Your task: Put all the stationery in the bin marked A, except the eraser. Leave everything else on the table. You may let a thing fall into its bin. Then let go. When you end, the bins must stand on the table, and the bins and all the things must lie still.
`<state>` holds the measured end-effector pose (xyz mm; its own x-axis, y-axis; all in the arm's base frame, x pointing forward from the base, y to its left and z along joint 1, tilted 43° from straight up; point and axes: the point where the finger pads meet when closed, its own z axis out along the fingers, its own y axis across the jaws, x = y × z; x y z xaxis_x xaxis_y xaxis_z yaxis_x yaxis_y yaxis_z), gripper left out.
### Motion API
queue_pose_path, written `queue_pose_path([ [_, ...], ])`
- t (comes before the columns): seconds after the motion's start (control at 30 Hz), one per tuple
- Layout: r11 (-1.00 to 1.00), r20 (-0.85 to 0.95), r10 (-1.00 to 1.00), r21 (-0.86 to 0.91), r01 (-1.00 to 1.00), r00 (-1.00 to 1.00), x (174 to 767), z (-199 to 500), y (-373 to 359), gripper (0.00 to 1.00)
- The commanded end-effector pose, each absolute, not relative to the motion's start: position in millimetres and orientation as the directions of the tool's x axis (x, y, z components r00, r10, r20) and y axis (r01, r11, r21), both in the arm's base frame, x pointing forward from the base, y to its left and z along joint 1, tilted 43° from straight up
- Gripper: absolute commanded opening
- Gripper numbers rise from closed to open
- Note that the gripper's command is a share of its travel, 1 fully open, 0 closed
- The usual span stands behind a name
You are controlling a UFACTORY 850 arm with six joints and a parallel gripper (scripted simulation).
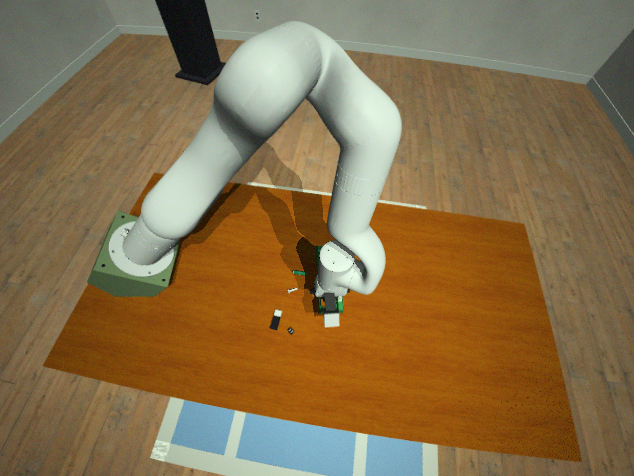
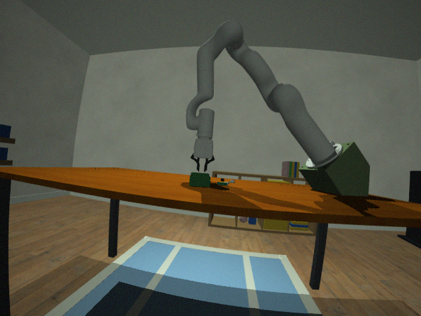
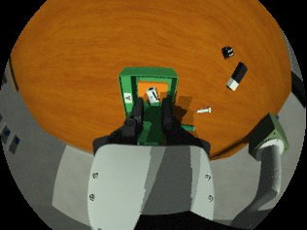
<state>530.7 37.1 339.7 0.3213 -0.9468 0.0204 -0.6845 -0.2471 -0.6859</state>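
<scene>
Currently the tool [image 3: 153, 117] hung just above the green bin [image 3: 150, 82] at mid-desk [image 1: 440, 317], fingers part-spread, gripping nothing. One small white item [image 3: 153, 94] lay inside the bin, seen between the fingers in the wrist view. Left of the bin in the top view: a green piece [image 1: 298, 273], a white piece [image 1: 291, 291], a black-and-white block [image 1: 276, 318], a small black die [image 1: 290, 330].
</scene>
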Motion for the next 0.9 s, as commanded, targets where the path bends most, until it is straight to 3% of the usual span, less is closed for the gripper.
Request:
queue_pose_path([
  [0.0,-0.247,0.019,-0.946,-0.684,-0.686,0.322,524.3,348.0,34.9,0.29],
  [0.37,-0.247,0.019,-0.946,-0.684,-0.686,0.322,519.7,353.1,33.4,0.29],
  [0.4,-0.247,0.019,-0.946,-0.684,-0.686,0.322,517.1,356.0,32.5,1.0],
  [0.87,-0.247,0.019,-0.946,-0.685,-0.686,0.322,485.8,391.1,22.6,1.0],
])
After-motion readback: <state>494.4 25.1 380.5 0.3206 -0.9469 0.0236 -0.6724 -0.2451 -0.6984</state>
